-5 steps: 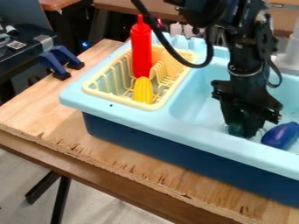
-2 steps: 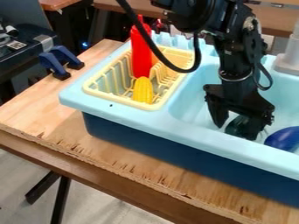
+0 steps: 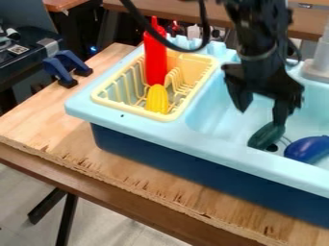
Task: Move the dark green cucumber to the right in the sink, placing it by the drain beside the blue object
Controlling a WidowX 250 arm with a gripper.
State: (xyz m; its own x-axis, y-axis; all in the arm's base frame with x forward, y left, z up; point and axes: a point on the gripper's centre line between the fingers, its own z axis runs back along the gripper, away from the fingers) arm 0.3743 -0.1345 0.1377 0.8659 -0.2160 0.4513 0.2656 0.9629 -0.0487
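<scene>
With twelve o'clock taken as the top of the view, the gripper [image 3: 261, 116] is held open over the sink basin [image 3: 215, 113], its two fingers parted wide. The dark green object [image 3: 267, 136] is found at the basin's bottom, right under the tip of the finger on the view's right side; whether it is touched cannot be told. The arm [image 3: 257, 45] is brought in from twelve o'clock, with the wrist held nearly upright and the fingers pointed toward six.

At four o'clock from the green object, a purple eggplant [image 3: 308, 150] is seen, just beside it. At ten o'clock from the gripper, a yellow dish rack [image 3: 103, 98] is set into the sink unit; in it a red bottle [image 3: 155, 57] is stood upright, with a yellow corn cob [image 3: 157, 99] at six o'clock from it. The sink unit is carried by a wooden table [image 3: 48, 117].
</scene>
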